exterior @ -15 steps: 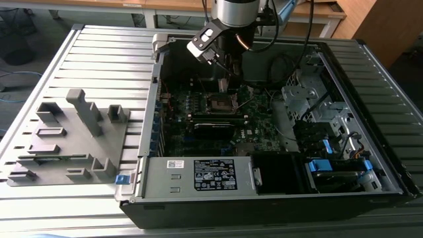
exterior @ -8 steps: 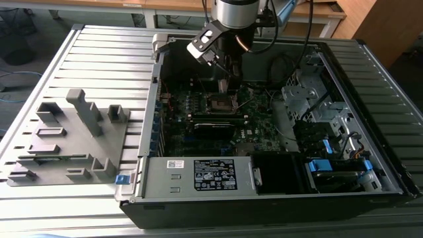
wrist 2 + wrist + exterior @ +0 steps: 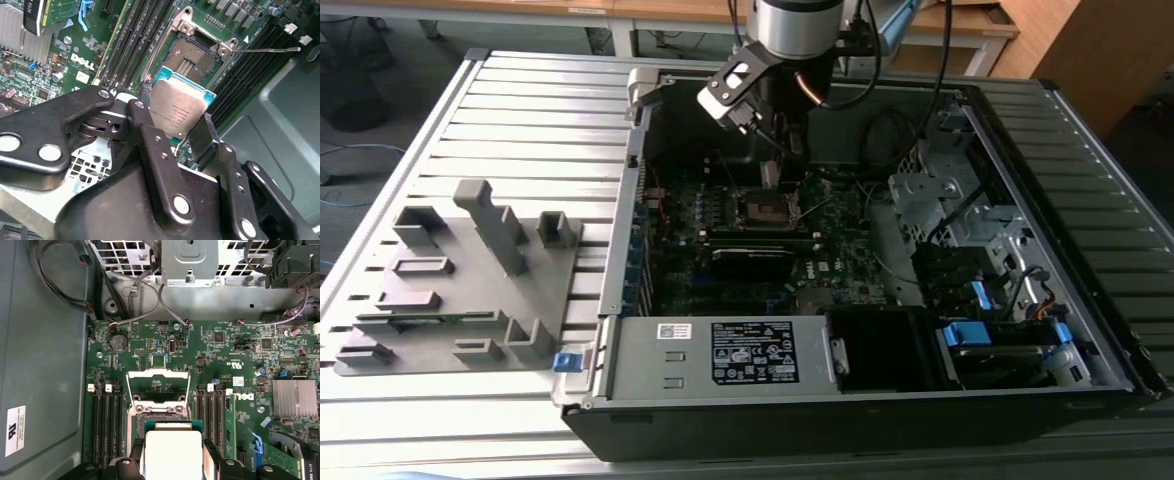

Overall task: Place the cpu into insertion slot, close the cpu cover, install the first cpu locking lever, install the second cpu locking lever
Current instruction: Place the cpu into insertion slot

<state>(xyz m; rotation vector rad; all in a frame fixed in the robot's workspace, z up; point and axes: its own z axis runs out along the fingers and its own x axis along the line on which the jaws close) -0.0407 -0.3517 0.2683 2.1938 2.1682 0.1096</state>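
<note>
Exterior view, its left to its right: a grey fixture block is lying on the slatted table, well apart from your work. Next to it the open computer case is sitting with its power supply along the near edge. The motherboard is lying flat inside. A metal drive cage is crowding the exterior view's right side of the board.

In the first wrist view, loose cables are trailing beside the board, apart from the socket. Memory slots are flanking the socket on both sides. The cpu cover is standing swung open beyond the socket, leaving the socket bed exposed. In the second wrist view a thin locking lever is sticking out sideways from a socket corner, unlatched.

Your arm is reaching down into the case from above, over the middle of the board. Your gripper is clamping the cpu by two opposite edges, with its fingers pressing in from either side and the metal top facing both wrist cameras. You're holding the cpu over the socket's edge, not seated. I can't tell whether it's touching the board.
</note>
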